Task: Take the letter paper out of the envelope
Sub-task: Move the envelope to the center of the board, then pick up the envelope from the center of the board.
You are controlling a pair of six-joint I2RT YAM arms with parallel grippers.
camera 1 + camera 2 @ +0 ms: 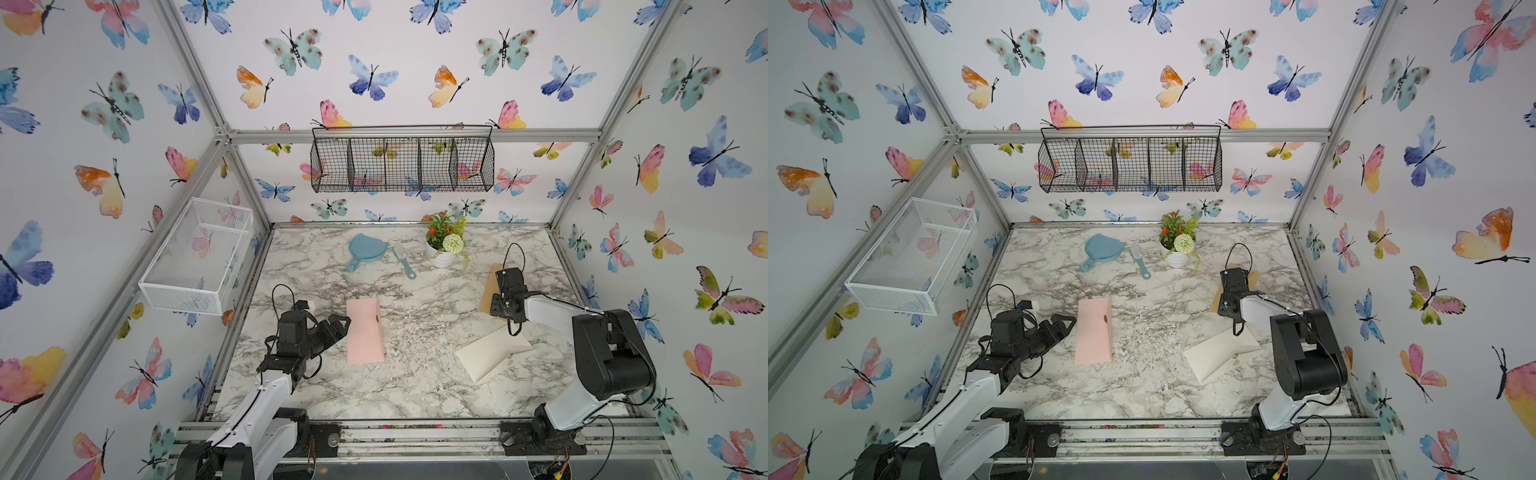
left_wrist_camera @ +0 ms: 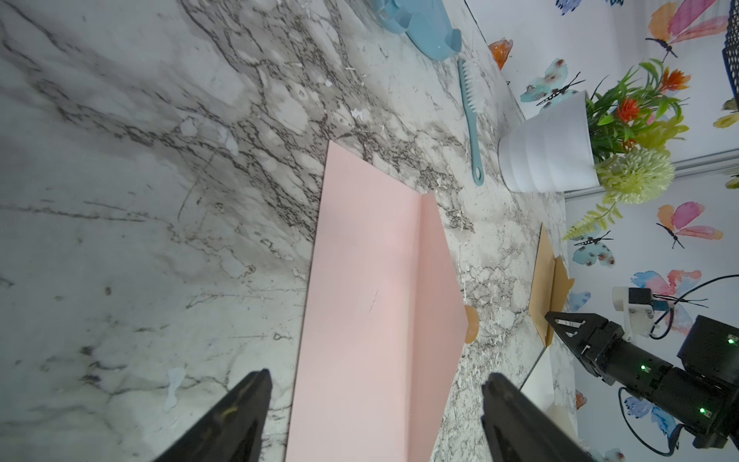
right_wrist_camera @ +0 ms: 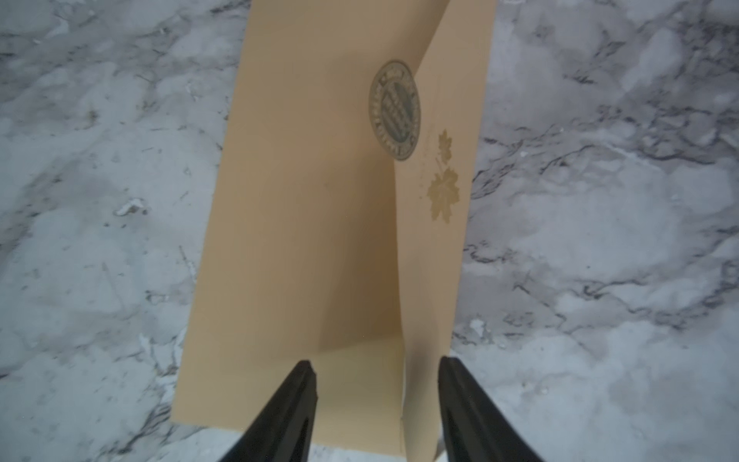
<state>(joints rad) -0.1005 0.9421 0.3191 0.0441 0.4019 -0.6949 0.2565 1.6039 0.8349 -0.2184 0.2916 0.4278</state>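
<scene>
where the brown envelope [image 3: 304, 224] lies on the worktop [image 3: 100, 240], right jaws stand parted over its end, holding nothing; left jaws, well apart from it, likewise parted.

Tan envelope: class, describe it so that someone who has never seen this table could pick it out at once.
On the marble table, look at the right side, right of the plant, under the right claw. The tan envelope lies there. Unlike the pink envelope and cream envelope nearer the front, it is brown, with a round dark seal and gold leaves.
</scene>
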